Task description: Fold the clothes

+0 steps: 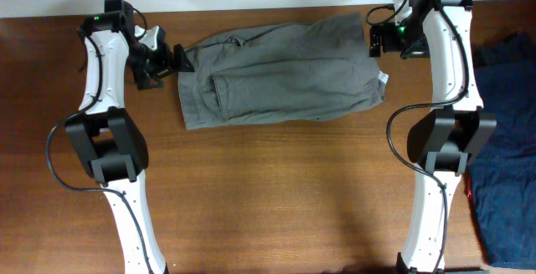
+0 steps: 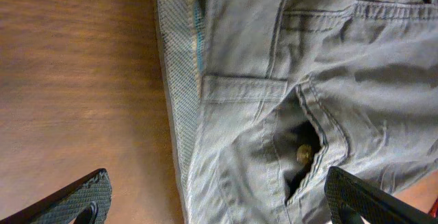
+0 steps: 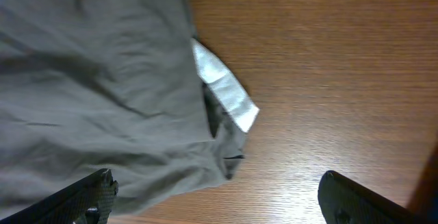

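Observation:
The grey shorts [image 1: 280,73] lie flat across the far middle of the table, folded into a rough rectangle. My left gripper [image 1: 176,59] is open at their left edge, over the waistband, fly and button [image 2: 303,154]; its fingertips straddle the cloth [image 2: 274,80] without holding it. My right gripper [image 1: 374,41] is open at the shorts' far right corner. In the right wrist view the grey cloth [image 3: 102,80] ends at a small white label [image 3: 226,94], with bare wood beside it.
A dark navy-blue garment [image 1: 507,148] lies heaped at the table's right edge, beside the right arm's base [image 1: 444,144]. The left arm's base [image 1: 105,144] stands at the left. The wooden table [image 1: 276,199] stretches in front of the shorts.

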### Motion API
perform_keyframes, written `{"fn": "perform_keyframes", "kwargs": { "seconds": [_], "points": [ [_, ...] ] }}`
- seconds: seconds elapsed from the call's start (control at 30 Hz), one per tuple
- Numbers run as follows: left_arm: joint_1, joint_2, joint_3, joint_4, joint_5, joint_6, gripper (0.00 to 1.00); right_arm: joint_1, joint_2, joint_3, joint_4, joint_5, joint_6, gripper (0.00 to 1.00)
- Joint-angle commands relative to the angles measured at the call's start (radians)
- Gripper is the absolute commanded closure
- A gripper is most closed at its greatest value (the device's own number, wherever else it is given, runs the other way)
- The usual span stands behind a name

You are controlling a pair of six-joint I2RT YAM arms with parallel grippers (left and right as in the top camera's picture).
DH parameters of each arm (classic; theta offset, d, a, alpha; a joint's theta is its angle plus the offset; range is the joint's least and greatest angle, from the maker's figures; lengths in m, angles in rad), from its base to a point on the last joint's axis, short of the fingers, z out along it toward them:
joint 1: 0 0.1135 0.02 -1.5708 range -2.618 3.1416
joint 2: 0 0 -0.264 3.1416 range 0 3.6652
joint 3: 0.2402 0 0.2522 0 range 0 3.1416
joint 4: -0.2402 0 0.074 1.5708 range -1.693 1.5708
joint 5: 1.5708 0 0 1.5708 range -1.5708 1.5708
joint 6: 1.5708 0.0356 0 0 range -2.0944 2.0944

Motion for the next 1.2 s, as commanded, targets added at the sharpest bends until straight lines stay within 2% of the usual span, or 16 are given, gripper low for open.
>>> {"fn": "perform_keyframes", "kwargs": {
  "seconds": [0.0,0.33,0.47,0.73,0.9,0.97,1.03,1.07,1.17],
  "points": [
    [-0.01,0.077,0.011,0.025,0.127,0.061,0.01,0.008,-0.025,0.018,-0.005,-0.056,0.005,0.01],
    [-0.006,0.137,0.011,0.089,0.158,0.061,0.01,0.007,-0.025,0.018,-0.024,-0.056,0.005,0.01],
    [-0.016,0.155,0.011,0.101,0.257,0.061,0.01,0.007,-0.025,0.018,-0.024,-0.066,0.005,0.01],
    [-0.085,0.236,0.011,0.111,0.353,0.047,0.01,0.007,-0.025,0.018,-0.026,-0.093,0.005,0.01],
    [-0.129,0.252,0.011,0.117,0.354,0.047,0.01,0.007,-0.025,0.018,-0.026,-0.093,0.005,0.01],
    [-0.135,0.251,0.012,0.124,0.354,0.047,0.11,0.007,-0.025,0.018,-0.026,-0.093,0.005,0.01],
    [-0.135,0.251,0.012,0.129,0.354,0.047,0.34,0.007,-0.025,0.018,-0.026,-0.093,0.005,0.01],
    [-0.13,0.251,0.012,0.129,0.353,0.047,0.51,0.007,-0.025,0.018,-0.027,-0.093,0.005,0.01],
    [-0.114,0.251,0.013,0.124,0.354,0.047,0.78,0.007,-0.025,0.018,-0.027,-0.093,0.005,0.01]
  ]
}}
